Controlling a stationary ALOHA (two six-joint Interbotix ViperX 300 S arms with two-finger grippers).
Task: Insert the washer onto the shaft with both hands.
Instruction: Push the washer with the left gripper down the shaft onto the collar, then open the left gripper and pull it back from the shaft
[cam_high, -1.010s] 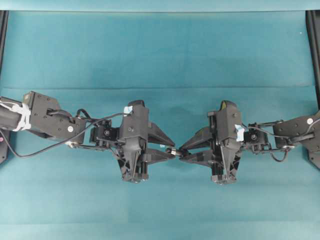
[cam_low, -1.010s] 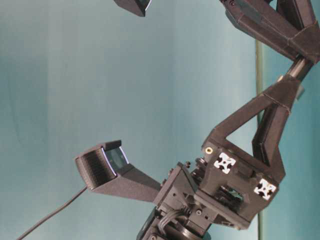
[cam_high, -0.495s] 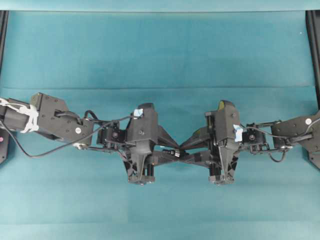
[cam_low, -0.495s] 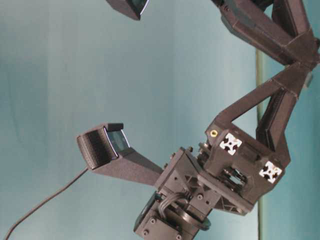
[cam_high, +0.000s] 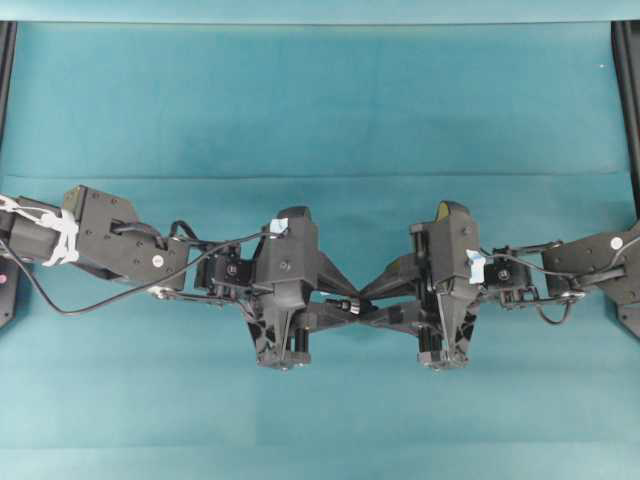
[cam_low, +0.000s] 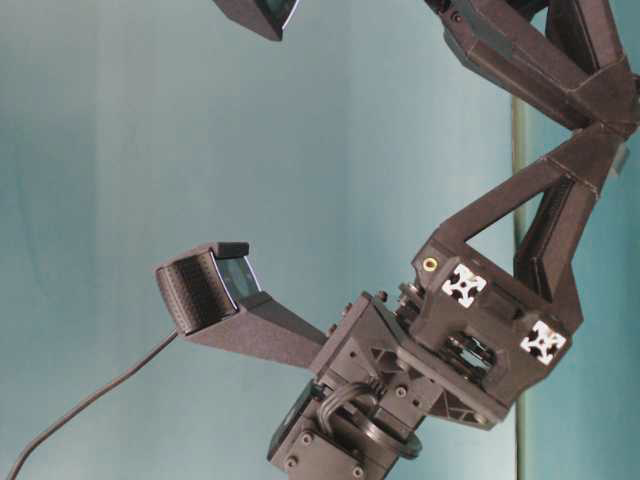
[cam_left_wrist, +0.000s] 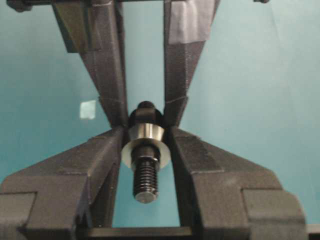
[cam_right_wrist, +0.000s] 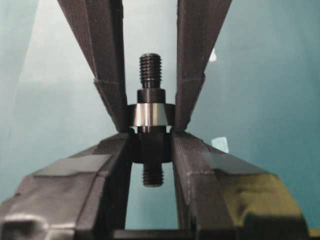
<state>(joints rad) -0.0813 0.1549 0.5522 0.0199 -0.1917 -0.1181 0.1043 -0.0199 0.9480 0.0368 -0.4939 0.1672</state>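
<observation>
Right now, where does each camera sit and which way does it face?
Overhead: looks straight down; both arms meet mid-table.
Table-level: low, looking at both arms; parts hidden.
Left wrist: looks along the left end effector, washer on shaft.
Right wrist: along the right end effector, facing the opposite way.
Both wrist views share washer and shaft.

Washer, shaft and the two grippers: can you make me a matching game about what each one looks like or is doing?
Things:
1. washer
2. shaft
3. left gripper
4. right gripper

Descriptions:
A. shut on the shaft
B. silver, sitting round the shaft
C. dark, with threaded ends
D. shut on the washer

Pairs: 1-B, 2-C, 3-D, 4-A
</observation>
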